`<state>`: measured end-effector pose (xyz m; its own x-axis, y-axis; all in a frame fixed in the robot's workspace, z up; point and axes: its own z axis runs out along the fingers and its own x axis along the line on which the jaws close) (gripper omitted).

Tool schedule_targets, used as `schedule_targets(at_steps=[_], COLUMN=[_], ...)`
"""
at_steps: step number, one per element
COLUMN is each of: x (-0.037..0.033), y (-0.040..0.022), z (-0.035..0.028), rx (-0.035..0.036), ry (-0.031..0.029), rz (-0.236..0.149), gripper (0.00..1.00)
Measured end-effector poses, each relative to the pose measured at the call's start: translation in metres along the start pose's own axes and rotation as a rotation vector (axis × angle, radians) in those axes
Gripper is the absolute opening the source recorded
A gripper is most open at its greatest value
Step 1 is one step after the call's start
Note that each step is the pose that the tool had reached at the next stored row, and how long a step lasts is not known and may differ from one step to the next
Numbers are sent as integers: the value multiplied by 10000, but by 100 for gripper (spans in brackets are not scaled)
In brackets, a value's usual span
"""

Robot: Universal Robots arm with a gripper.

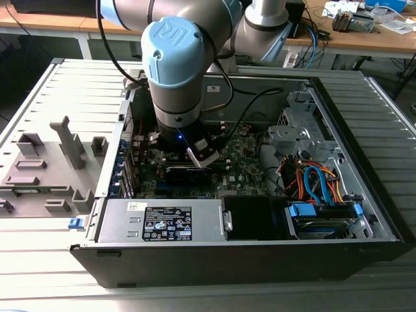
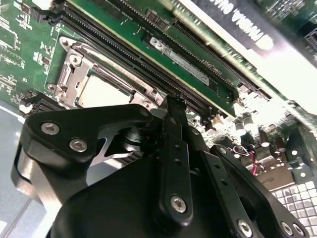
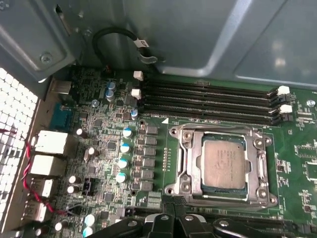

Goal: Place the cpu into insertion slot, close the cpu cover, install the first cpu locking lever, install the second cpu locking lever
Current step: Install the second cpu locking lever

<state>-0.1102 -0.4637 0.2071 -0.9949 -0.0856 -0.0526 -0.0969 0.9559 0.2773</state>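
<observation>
My hand (image 2: 174, 105) hangs low inside the open case (image 1: 364, 162), just above the board (image 3: 302, 148), with its fingers (image 2: 173, 148) pressed together and nothing between them. In both wrist views the fingertips sit just beside the near edge of the slot (image 3: 185, 148).

The cpu (image 3: 224, 163) already lies flat in the slot, its pale metal face up. The cover (image 3: 262, 171) is down around it, its square window framing the chip, and I can see the screw heads at its corners. I cannot tell whether the levers along the frame are latched.

The four long black memory slots (image 3: 208, 99) run along the far side of the socket, close to it. In the exterior view my arm (image 1: 175, 58) reaches down into the case, which lies on its side on the slatted tabletop (image 1: 58, 227), with grey holders (image 1: 52, 162) on the exterior view's left.
</observation>
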Motion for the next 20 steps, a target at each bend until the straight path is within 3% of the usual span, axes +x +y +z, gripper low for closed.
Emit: schedule_targets(at_steps=[7, 16, 20], x=[-2, 1, -2], y=[25, 22, 54], z=[47, 108, 130], rx=[54, 57, 51], ry=[5, 5, 3], rz=[-3, 0, -2], gripper=[11, 11, 11])
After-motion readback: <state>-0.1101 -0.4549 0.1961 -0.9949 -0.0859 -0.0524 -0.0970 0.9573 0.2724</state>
